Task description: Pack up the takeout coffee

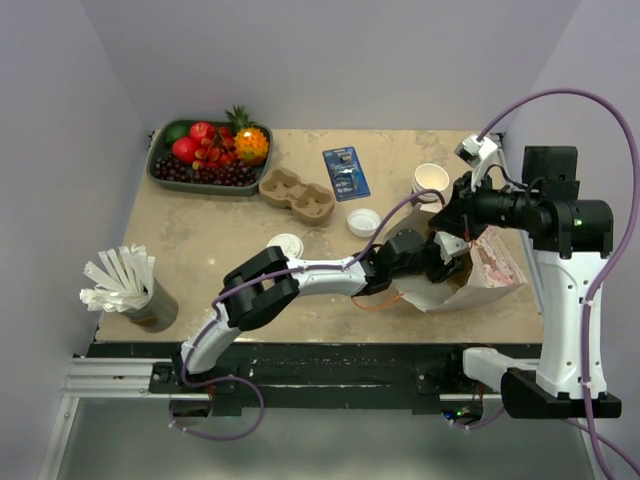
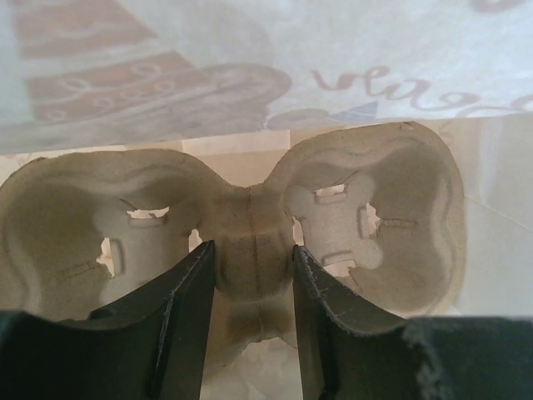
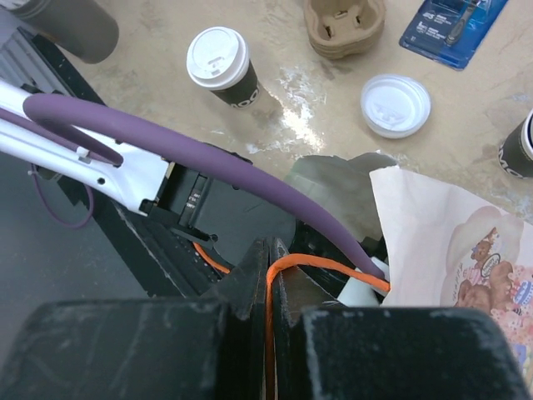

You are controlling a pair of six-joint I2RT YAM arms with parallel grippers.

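left gripper (image 2: pixel 252 254) clamped on carrier (image 2: pixel 379 167) middle inside bag (image 1: pixel 492 268), right gripper (image 3: pixel 268 262) pinched tight on bag's orange handle (image 3: pixel 321 263), lidded coffee (image 1: pixel 285 246) upright on surface (image 1: pixel 200 260), well left of bag

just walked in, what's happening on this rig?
Left gripper grips a pulp cup carrier by its middle bridge, inside the paper bag. Right gripper is shut on the bag's orange handle. The lidded coffee stands on the table, not yet packed.
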